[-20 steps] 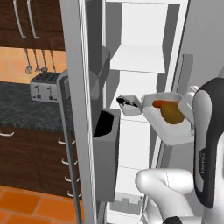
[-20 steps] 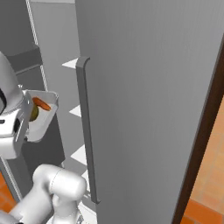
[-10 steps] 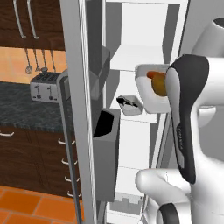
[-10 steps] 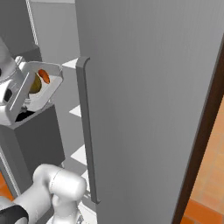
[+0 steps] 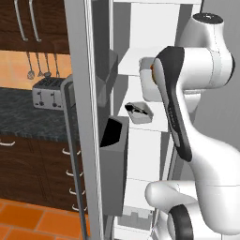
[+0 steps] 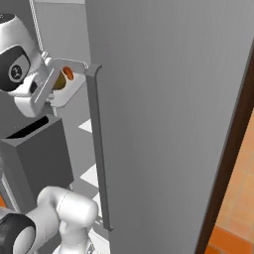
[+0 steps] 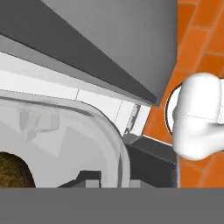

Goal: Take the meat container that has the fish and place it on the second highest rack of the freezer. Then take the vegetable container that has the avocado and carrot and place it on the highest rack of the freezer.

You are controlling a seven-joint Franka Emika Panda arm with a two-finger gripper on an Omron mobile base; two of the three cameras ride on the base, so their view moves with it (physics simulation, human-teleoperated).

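The vegetable container (image 5: 149, 83) with avocado (image 7: 13, 170) is clamped in the closed end effector (image 6: 42, 89) at the freezer (image 5: 154, 28); setting on the highest rack is judged next.

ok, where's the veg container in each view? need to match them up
Left base view: veg container upper centre, at the freezer shelf, mostly behind the arm.
Right base view: upper left, tilted, avocado and carrot inside.
Hand view: lower left, clear rounded rim, avocado at the edge.
Shared landmark: the avocado.
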